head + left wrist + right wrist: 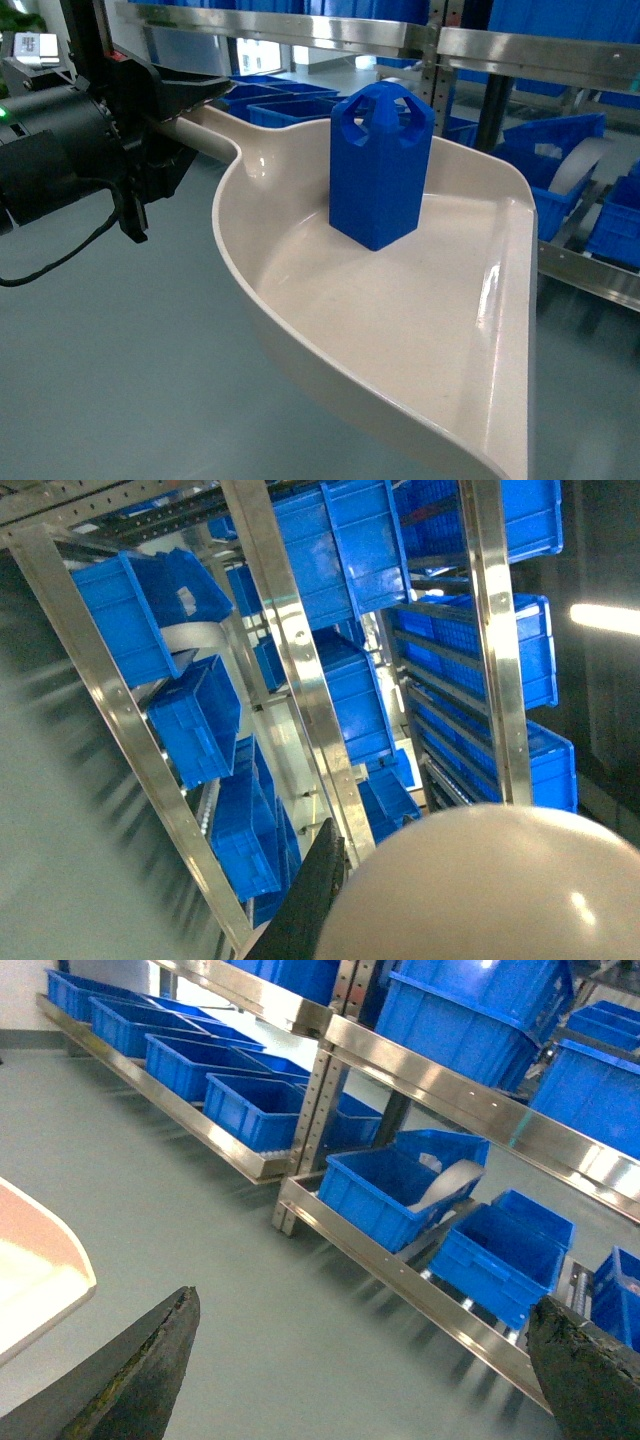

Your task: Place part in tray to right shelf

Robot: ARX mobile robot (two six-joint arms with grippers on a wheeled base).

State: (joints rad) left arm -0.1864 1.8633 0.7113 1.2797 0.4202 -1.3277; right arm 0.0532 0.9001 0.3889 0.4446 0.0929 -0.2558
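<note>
The part (380,165) stands upright inside the tray (400,330), toward its far side, touching the tray floor. The left pincer (165,115) pinches the tray's handle (205,135) at far left, holding the tray off the grey floor (110,360). The right pincer (360,1360) is spread wide, its two dark fingers (140,1370) well apart with nothing between them; the tray's lip shows at its left. The right shelf (420,1280), a steel rack, stands to the right and beyond, its low rail carrying big blue crates (385,1195). One crate holds a pale curved strip (450,1182). More crates fill the upper levels.
</note>
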